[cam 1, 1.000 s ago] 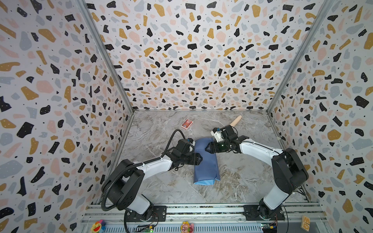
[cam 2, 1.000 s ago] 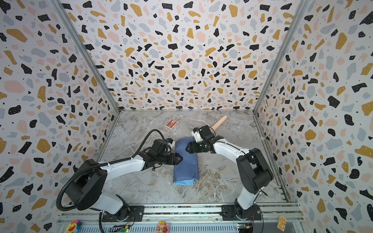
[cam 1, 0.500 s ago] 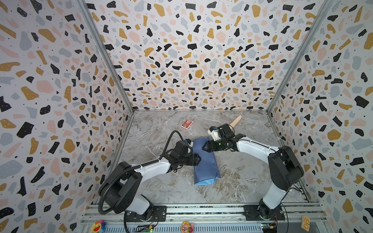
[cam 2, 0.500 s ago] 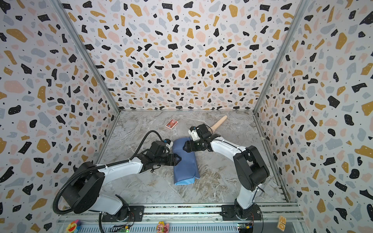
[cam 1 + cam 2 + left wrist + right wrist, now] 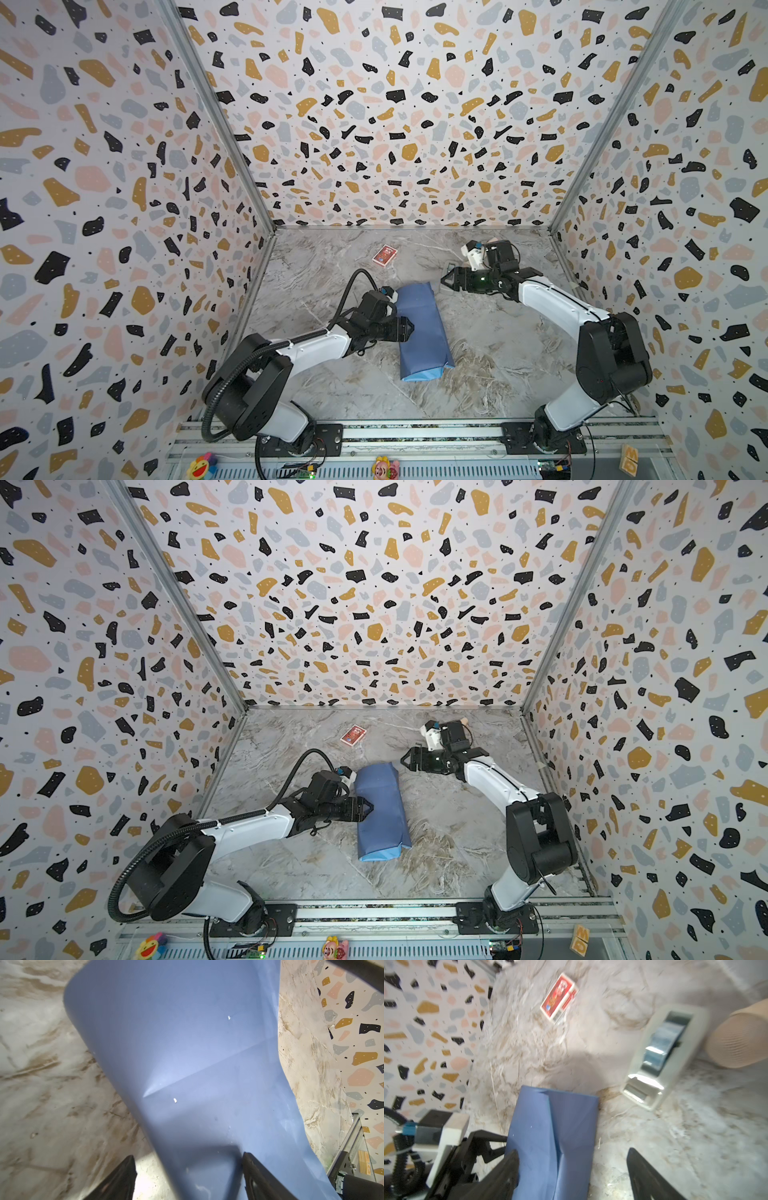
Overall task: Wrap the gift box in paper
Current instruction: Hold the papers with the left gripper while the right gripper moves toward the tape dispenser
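Note:
The blue paper (image 5: 422, 332) (image 5: 380, 812) lies mid-table, folded into a long bundle with a lighter blue near end. The gift box is hidden from every view. My left gripper (image 5: 409, 328) (image 5: 370, 807) stands open at the bundle's left edge. In the left wrist view the paper (image 5: 187, 1053) runs between the left gripper's (image 5: 188, 1159) spread fingers, and whether they touch it I cannot tell. My right gripper (image 5: 444, 280) (image 5: 404, 759) hangs open just beyond the bundle's far right corner, apart from it. The right wrist view shows the paper's (image 5: 552, 1136) folded far end under the right gripper (image 5: 572, 1153).
A red card pack (image 5: 384, 254) (image 5: 559, 998) lies near the back wall. A clear tape dispenser (image 5: 664, 1053) sits beside the bundle's far end, with a cardboard tube (image 5: 741, 1036) behind it. Patterned walls close in three sides. A metal rail (image 5: 415, 432) runs along the front.
My right gripper has pulled back off the paper's far end, up and to the right, its jaws a little wider. The left gripper and the bundle have stayed put.

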Available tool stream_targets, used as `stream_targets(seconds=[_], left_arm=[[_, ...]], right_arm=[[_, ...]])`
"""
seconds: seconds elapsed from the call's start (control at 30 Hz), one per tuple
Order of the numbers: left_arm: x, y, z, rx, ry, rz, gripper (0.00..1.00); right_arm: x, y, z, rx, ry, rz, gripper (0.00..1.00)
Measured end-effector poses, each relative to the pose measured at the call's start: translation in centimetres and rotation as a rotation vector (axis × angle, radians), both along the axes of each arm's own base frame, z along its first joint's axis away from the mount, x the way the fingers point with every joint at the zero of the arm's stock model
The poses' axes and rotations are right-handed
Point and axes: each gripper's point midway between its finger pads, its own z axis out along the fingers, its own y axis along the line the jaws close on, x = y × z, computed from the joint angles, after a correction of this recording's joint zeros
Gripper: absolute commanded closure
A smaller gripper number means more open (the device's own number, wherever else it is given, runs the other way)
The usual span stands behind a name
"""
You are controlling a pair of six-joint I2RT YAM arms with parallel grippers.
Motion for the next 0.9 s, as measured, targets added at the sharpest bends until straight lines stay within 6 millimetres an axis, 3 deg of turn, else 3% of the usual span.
stream_targets(seconds=[0.1, 0.17, 0.47, 0.9], left_arm=[[0.0, 0.0, 0.0, 0.001, 0.001, 0.0, 0.21], [0.0, 0.0, 0.0, 0.002, 0.002, 0.001, 0.21], [0.1, 0.0, 0.0, 0.007, 0.005, 0.002, 0.21], [0.2, -0.1, 0.0, 0.004, 0.004, 0.0, 0.21]], right_arm=[[2.0, -2.9, -0.7, 0.061, 0.031, -0.099, 0.26], [3.0, -3.6, -1.5, 0.093, 0.052, -0.131, 0.28], [5.5, -1.8, -6.4, 0.164, 0.187, -0.116, 0.36], [7.2, 0.1, -7.3, 0.219, 0.206, -0.07, 0.43]])
